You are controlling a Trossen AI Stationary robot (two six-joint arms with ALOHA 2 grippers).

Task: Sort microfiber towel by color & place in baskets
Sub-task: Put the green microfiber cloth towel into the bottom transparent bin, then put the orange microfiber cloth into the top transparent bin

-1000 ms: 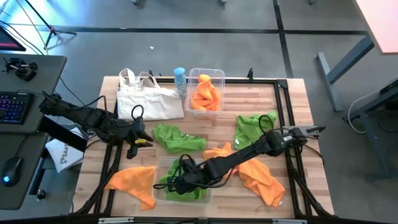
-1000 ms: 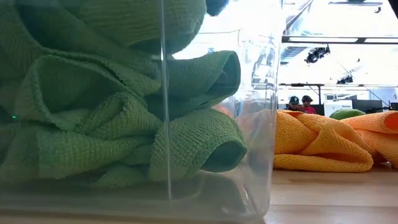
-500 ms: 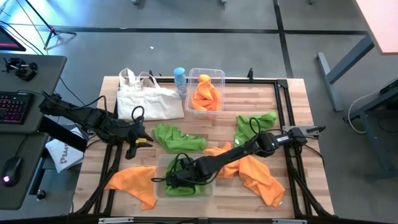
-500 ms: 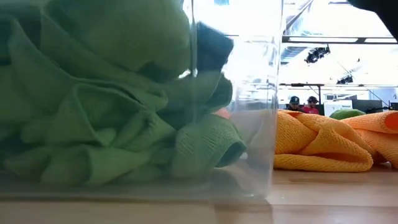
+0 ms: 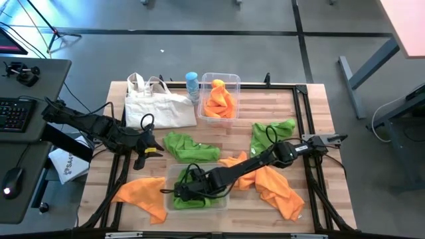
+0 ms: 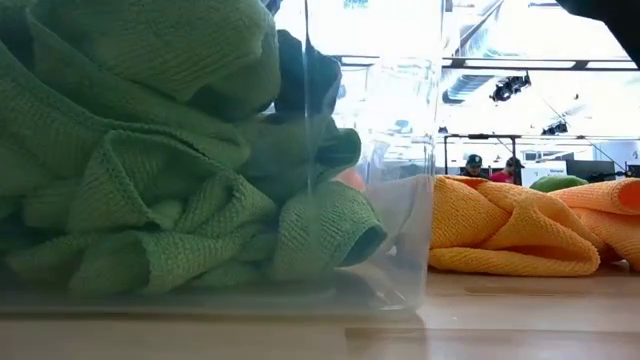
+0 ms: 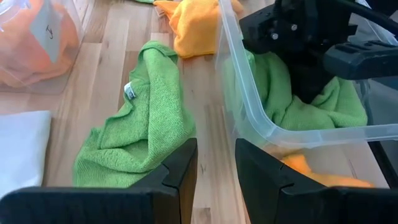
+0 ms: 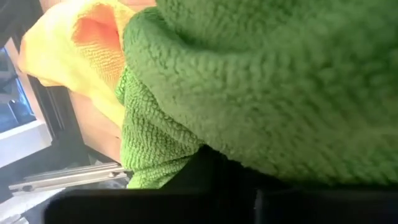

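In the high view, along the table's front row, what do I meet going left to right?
Orange towel → clear basket holding a green towel, the right tool down in it → orange towel heap.

In the high view, one basket [image 5: 220, 96] sits upper centre right of the tote bag [image 5: 157, 106]; another basket [image 5: 174, 200] lies lower centre, towels [image 5: 191, 147] between.
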